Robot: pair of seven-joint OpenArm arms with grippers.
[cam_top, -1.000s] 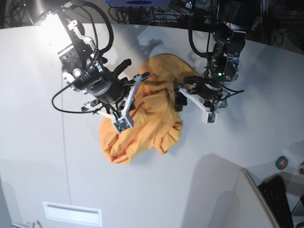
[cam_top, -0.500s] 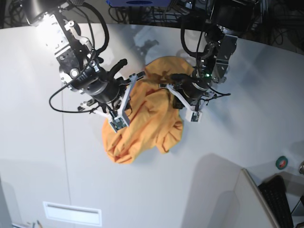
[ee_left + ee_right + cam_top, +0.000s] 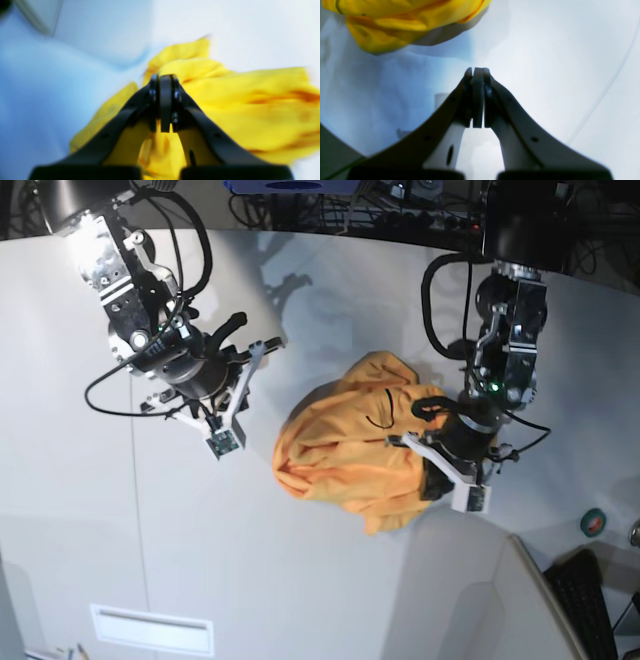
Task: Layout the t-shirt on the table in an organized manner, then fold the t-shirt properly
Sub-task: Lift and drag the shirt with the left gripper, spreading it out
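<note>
The orange-yellow t-shirt (image 3: 340, 450) lies bunched in a heap on the pale table (image 3: 300, 580), its black neckline mark facing up. My left gripper (image 3: 466, 496) is at the heap's right edge, jaws shut, with cloth gathered right under its pads. In the blurred left wrist view the closed left gripper (image 3: 165, 77) stands over yellow t-shirt folds (image 3: 250, 100). My right gripper (image 3: 223, 442) hangs shut and empty to the left of the shirt, apart from it. In the right wrist view the right gripper (image 3: 476, 70) is over bare table, and the t-shirt (image 3: 395, 20) shows at the top left.
A thin seam line (image 3: 137, 510) runs down the table's left part. A white rectangular panel (image 3: 152, 629) sits near the front left edge. A small round green-and-red item (image 3: 593, 522) and a dark keyboard-like object (image 3: 590, 600) lie at the right. Cables crowd the back edge.
My left gripper closed at the shirt and moved right and toward the front, and the heap came along with it. My right gripper pulled off the shirt to the left.
</note>
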